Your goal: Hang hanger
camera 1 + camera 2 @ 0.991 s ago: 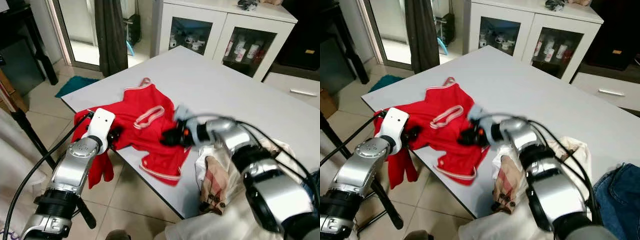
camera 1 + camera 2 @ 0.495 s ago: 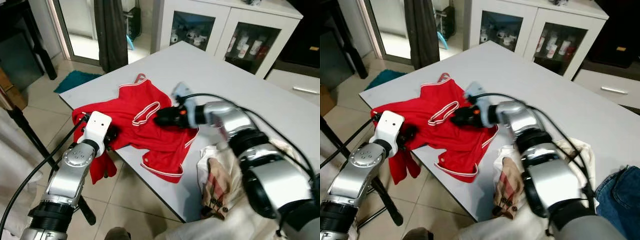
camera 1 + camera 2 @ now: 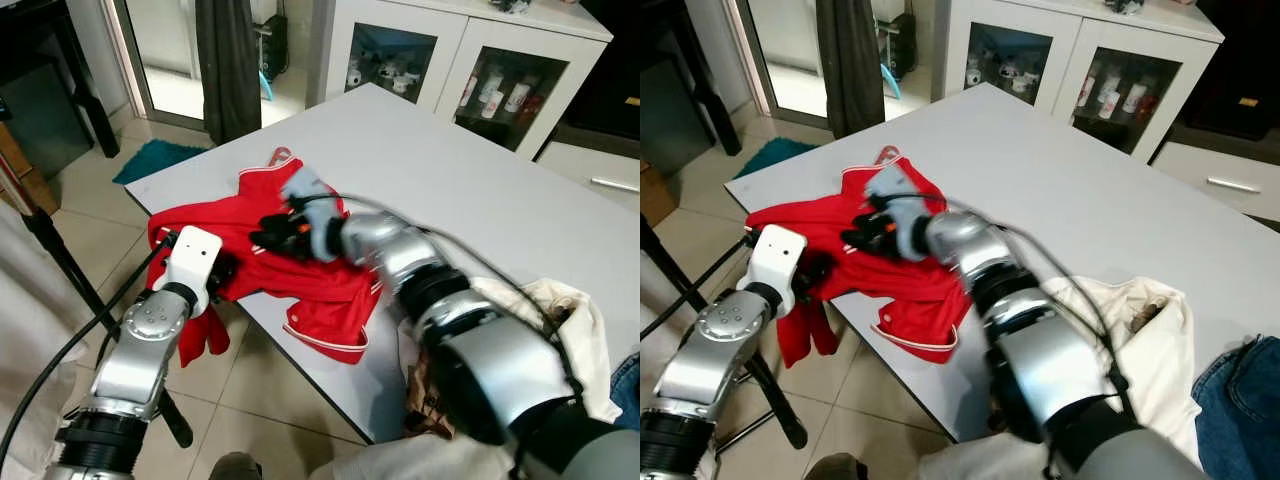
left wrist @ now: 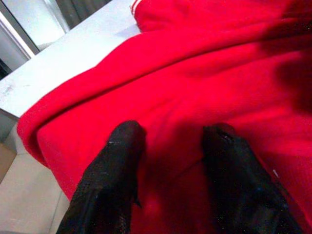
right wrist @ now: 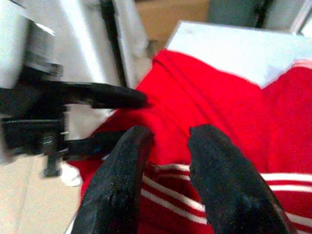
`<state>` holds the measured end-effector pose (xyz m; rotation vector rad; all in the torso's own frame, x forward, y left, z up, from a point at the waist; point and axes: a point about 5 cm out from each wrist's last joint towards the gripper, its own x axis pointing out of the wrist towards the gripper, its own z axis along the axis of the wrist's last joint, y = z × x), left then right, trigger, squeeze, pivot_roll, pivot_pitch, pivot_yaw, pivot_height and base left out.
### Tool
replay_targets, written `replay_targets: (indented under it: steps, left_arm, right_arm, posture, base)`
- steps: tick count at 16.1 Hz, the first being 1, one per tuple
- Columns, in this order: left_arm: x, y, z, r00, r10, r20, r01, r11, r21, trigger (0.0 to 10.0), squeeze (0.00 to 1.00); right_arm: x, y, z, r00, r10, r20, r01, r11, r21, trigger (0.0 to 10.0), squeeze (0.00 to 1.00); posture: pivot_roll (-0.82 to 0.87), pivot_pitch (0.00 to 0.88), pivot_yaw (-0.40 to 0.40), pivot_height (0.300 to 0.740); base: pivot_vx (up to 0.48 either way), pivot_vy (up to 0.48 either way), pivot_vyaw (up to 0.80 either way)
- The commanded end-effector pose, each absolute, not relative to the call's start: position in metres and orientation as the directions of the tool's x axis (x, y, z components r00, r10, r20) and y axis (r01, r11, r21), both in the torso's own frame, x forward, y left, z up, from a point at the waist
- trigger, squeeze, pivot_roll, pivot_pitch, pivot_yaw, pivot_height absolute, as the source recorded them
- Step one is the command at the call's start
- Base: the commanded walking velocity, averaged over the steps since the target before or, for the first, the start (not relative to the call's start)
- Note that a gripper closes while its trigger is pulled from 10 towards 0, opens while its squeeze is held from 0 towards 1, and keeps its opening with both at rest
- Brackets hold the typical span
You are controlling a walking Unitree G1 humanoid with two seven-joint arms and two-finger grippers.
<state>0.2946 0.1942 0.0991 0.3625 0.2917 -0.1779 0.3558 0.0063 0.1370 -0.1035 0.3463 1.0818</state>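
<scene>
Grippers meet over the red garment [image 3: 300, 270] at the table [image 3: 480, 190] corner. Left gripper [image 4: 173, 139] rests spread on the cloth; right gripper [image 5: 168, 134] hovers parted above it.

I see a white table [image 3: 470, 170] on beige floor tiles [image 3: 270, 390]. Far behind stands a white glass-door cabinet [image 3: 480, 70]; far left, a dark curtain [image 3: 228, 60] and teal mat [image 3: 160, 160].

there's a white table [image 3: 480, 190] with a cream cloth [image 3: 560, 320] bunched at its near corner, a white glass-door cabinet [image 3: 470, 70] full of bottles behind it, a dark curtain [image 3: 228, 60], and a teal mat [image 3: 155, 160] on the tiled floor [image 3: 90, 200]
</scene>
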Motion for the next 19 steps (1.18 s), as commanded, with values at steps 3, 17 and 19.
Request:
replay_targets:
  steps: [3, 17, 19]
  left_arm:
    - [0.294, 0.189, 0.100, 0.945, -0.128, -0.300, 0.229, 0.916, 0.330, 10.0, 0.00]
    - [0.284, 0.149, 0.120, 0.942, -0.276, -0.190, 0.298, 0.949, 0.099, 10.0, 0.00]
    - [0.281, 0.131, 0.107, 0.902, -0.359, -0.240, 0.365, 0.931, -0.020, 10.0, 0.00]
  right_arm:
    - [0.351, 0.004, 0.112, 0.506, 0.733, -0.456, -0.834, 0.550, -0.042, 10.0, 0.00]
    - [0.382, -0.090, 0.106, 0.878, 0.144, -0.457, -0.185, 0.982, -0.047, 10.0, 0.00]
    - [0.382, -0.088, 0.106, 0.875, 0.157, -0.458, -0.188, 0.982, -0.022, 10.0, 0.00]
  posture:
    - [0.23, 0.010, -0.095, 0.740]
    - [0.22, 0.019, -0.113, 0.740]
    - [0.21, 0.021, -0.110, 0.740]
  base:
    - [0.000, 0.000, 0.00]
    - [0.000, 0.000, 0.00]
    - [0.000, 0.000, 0.00]
